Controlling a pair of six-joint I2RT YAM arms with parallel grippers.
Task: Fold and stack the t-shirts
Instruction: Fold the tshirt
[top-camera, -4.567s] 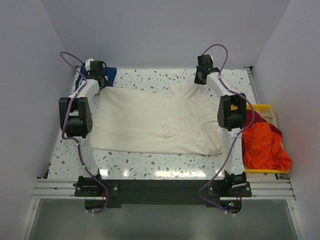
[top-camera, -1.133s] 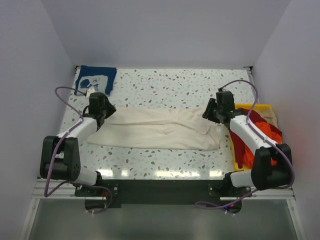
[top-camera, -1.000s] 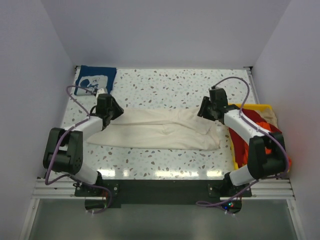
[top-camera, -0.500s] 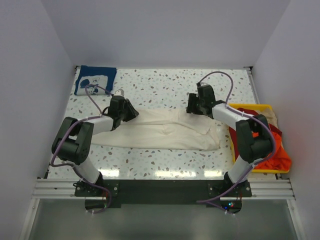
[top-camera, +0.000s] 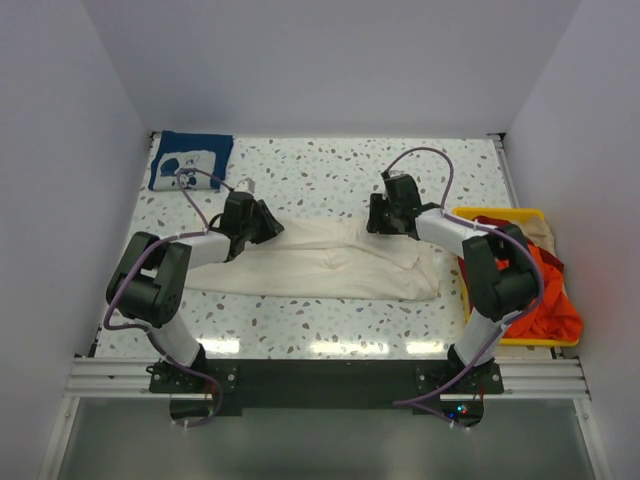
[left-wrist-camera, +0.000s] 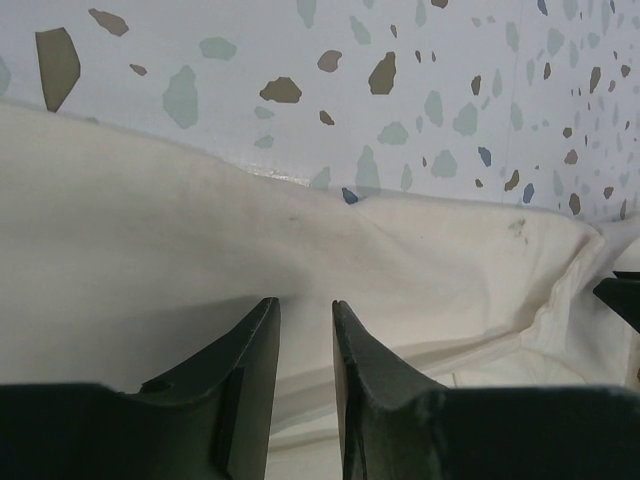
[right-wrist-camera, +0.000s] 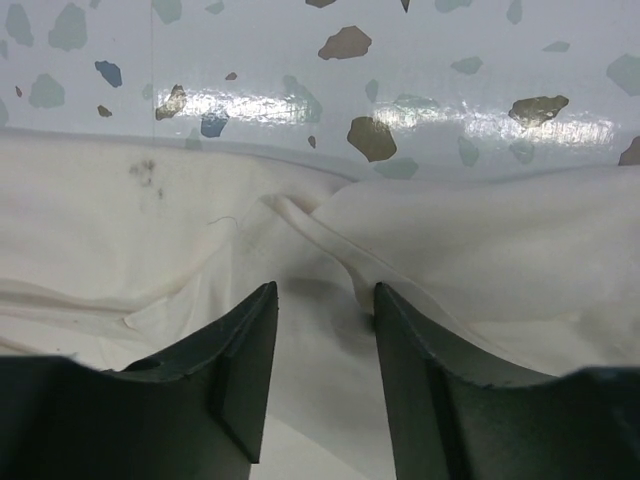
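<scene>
So we see the big cream cloth t-shirt (top-camera: 320, 262) lying as a long band; left claw (left-wrist-camera: 305, 305) barely parted, right claw (right-wrist-camera: 325, 290) wider, both empty at its far edge.

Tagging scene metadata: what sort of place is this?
Probably a lab robot cell: plain white walls boxing in a speckled table, an aluminium mounting rail, an orange-red t-shirt in a yellow bin.

Five t-shirts, by my count: one cream shirt (top-camera: 320, 265), one navy shirt (top-camera: 190, 160), one orange-red shirt (top-camera: 540, 298), one dark red shirt, one beige shirt (top-camera: 545, 232). One yellow bin (top-camera: 500, 213), one desk (top-camera: 320, 170), and two arms, left arm (top-camera: 200, 247) and right arm (top-camera: 440, 228).
</scene>
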